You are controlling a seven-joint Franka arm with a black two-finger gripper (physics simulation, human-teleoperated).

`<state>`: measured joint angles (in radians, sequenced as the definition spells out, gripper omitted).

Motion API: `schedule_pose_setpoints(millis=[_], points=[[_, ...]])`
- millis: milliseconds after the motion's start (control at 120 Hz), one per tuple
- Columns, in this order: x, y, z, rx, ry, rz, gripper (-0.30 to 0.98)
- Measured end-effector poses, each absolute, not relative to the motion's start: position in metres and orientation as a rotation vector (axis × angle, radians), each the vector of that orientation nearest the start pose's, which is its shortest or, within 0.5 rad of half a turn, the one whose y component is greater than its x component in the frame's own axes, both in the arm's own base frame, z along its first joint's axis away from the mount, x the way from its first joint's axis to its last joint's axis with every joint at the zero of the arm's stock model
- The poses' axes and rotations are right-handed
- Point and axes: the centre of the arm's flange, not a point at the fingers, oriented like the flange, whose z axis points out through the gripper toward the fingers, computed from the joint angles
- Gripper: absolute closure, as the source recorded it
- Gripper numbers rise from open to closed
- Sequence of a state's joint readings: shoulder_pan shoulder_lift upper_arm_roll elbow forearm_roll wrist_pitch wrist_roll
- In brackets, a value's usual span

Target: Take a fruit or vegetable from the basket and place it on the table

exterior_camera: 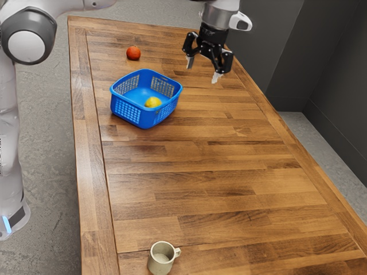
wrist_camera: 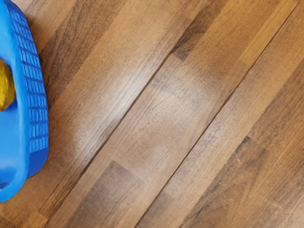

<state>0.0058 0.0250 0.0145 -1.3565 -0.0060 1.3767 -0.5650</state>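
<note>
And there's the lemon point(exterior_camera: 153, 102), or so it looks, in the blue plastic basket point(exterior_camera: 127, 110) on the counter point(exterior_camera: 200, 157), end effector point(exterior_camera: 203, 69) alongside, spread apart, empty: approach stage, needing a swing over the fruit, then a descent!

fruit point(exterior_camera: 153, 102) in basket point(exterior_camera: 127, 110), basket on table point(exterior_camera: 218, 177)

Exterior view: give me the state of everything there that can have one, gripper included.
Gripper: open, nothing between the fingers, raised above the table.
Blue basket: upright, open-topped, holding the yellow fruit.
Yellow fruit: inside the basket.
Red fruit: out on the table, outside the basket.
Mug: upright, mouth up.
</note>
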Motion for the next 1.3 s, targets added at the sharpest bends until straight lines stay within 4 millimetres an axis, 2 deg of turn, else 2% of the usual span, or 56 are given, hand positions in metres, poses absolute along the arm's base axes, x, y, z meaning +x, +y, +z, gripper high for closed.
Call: schedule_pose_setpoints(millis=[83,117,258,308,367,467,558,667,767,1092,1300], points=[[0.538,0.034,0.69,-2.966,-1.044,0.018,0.0],[0.531,0.045,0.682,-2.942,-1.101,0.038,0.0],[0.457,0.095,0.634,-2.833,-1.35,0.117,0.0],[0.44,0.106,0.624,-2.81,-1.407,0.107,0.0],[0.431,0.122,0.612,-2.783,-1.463,0.09,0.0],[0.432,0.147,0.594,-2.756,-1.526,0.058,0.0],[0.445,0.172,0.581,-2.732,-1.57,0.035,0.0],[0.468,0.183,0.558,-2.723,-1.568,0.04,0.0],[0.474,0.191,0.553,-2.722,-1.575,0.017,0.0],[0.442,0.233,0.546,-2.691,-1.692,-0.001,0.0],[0.44,0.248,0.538,-2.673,-1.721,0.005,0.0]])
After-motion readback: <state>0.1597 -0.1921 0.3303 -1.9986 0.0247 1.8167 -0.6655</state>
